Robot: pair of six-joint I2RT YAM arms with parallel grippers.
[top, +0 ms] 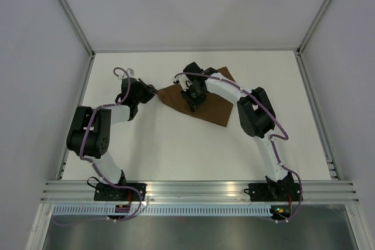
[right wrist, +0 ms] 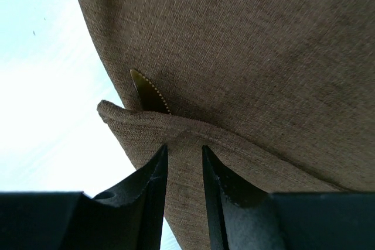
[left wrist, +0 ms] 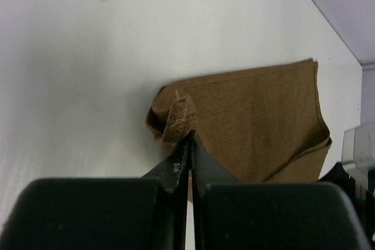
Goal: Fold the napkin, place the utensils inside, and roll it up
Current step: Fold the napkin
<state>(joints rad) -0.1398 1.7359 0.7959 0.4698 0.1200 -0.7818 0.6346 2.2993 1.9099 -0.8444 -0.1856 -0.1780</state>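
Observation:
The brown napkin (top: 212,108) lies folded at the back middle of the white table. In the left wrist view my left gripper (left wrist: 188,140) is shut on a crumpled corner of the napkin (left wrist: 258,127), at its left tip (top: 154,93). My right gripper (top: 193,99) is over the napkin's middle. In the right wrist view its jaws (right wrist: 183,151) stand partly apart, holding nothing, with a fold of the napkin (right wrist: 263,57) beneath the tips. The serrated yellow-green tip of a utensil (right wrist: 150,95) pokes out from under that fold. The remainder of the utensil is hidden in the cloth.
White walls and metal frame posts (top: 70,10) enclose the table (top: 176,150) on three sides. An aluminium rail (top: 199,190) runs along the near edge by the arm bases. Part of the right arm (left wrist: 357,150) shows at the right edge of the left wrist view.

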